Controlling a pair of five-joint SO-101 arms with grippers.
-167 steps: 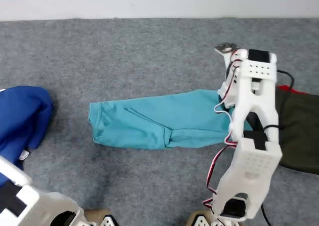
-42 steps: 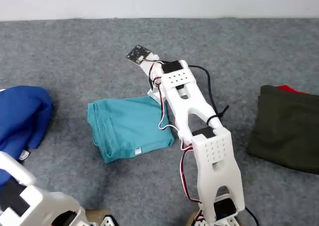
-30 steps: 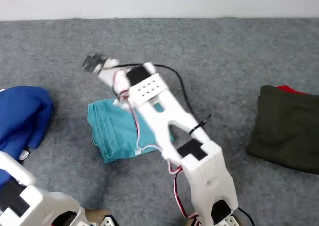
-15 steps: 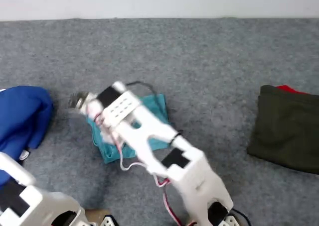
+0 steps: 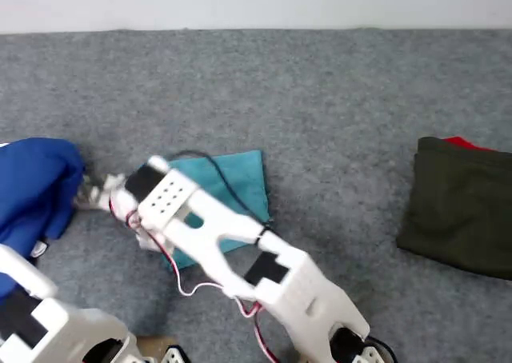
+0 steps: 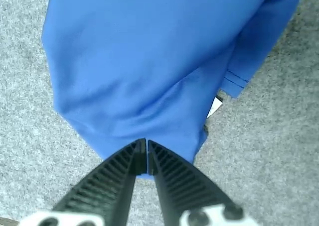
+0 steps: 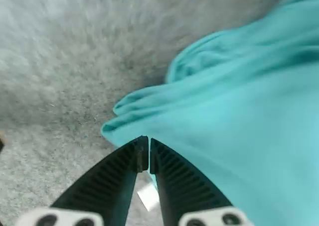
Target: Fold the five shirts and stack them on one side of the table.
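Note:
A teal shirt [image 5: 238, 179] lies folded in the middle of the grey table, partly under my right arm. My right gripper [image 5: 88, 193] is low at the shirt's left edge, close to the blue shirt [image 5: 32, 183]. In the right wrist view that gripper [image 7: 144, 139] is shut, tips over the folded teal edge [image 7: 239, 111], with no cloth visibly pinched. My left gripper [image 6: 146, 142] is shut above the near edge of the loose blue shirt [image 6: 149, 56]. A folded dark olive shirt [image 5: 460, 207] lies at the right on a red one [image 5: 470, 144].
My left arm's white base [image 5: 40, 323] sits at the front left corner. Grey carpet-like table surface [image 5: 320, 83] stretches open behind and between the teal shirt and the olive stack. A white tag [image 7: 148, 196] pokes out beneath the teal shirt.
The teal shirt went from a long strip to a folded square. Over the last second my right arm moved a little further down and left at the shirt's left edge.

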